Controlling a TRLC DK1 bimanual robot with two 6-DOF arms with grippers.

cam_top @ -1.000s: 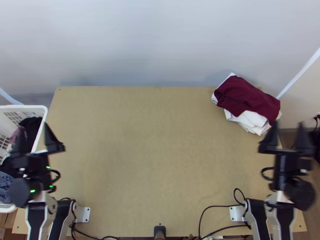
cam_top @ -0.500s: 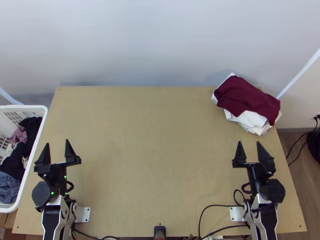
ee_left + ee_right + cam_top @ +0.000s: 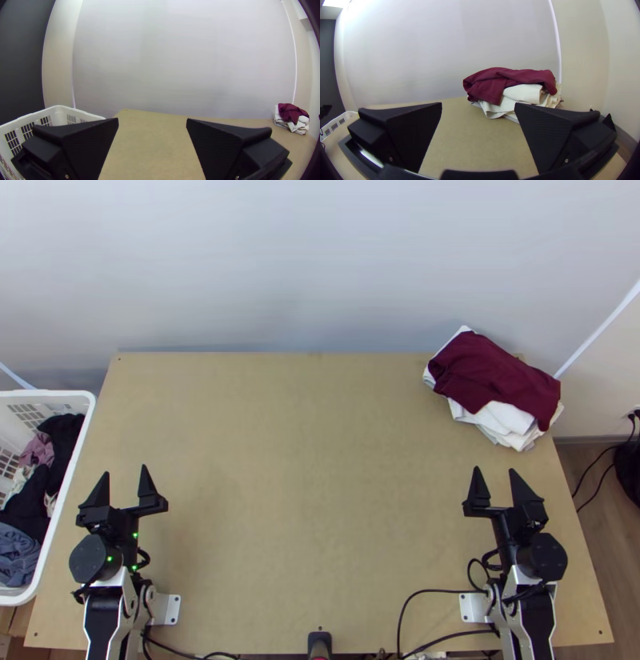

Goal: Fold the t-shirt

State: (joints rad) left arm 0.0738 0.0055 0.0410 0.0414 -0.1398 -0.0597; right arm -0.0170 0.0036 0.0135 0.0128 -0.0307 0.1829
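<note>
Beyond my right gripper [image 3: 494, 470], on the far right corner of the table [image 3: 312, 500], lies a pile of cloths. The maroon cloth [image 3: 496, 372] is on top, folded over and loosely rumpled, one end drooping over the white cloths [image 3: 500, 418] stacked beneath it. That pile stands ahead of my fingers [image 3: 413, 133], apart from them. Those two are spread wide, released, with bare table seen between them.

Just outward of my left gripper [image 3: 126, 470] is the white basket [image 3: 68, 392], with black cloth [image 3: 28, 500], pink cloth [image 3: 38, 450] and blue-grey cloth [image 3: 16, 552] bunched inside. My left gripper is released too, its fingers well apart and grasping nothing. From there, the maroon cloth is far across the table, past my right side.

Which piece is the t-shirt, in the pile or in the basket, I cannot tell. Inward and back from my right gripper, black cables [image 3: 432, 593] curl near the table's near edge.
</note>
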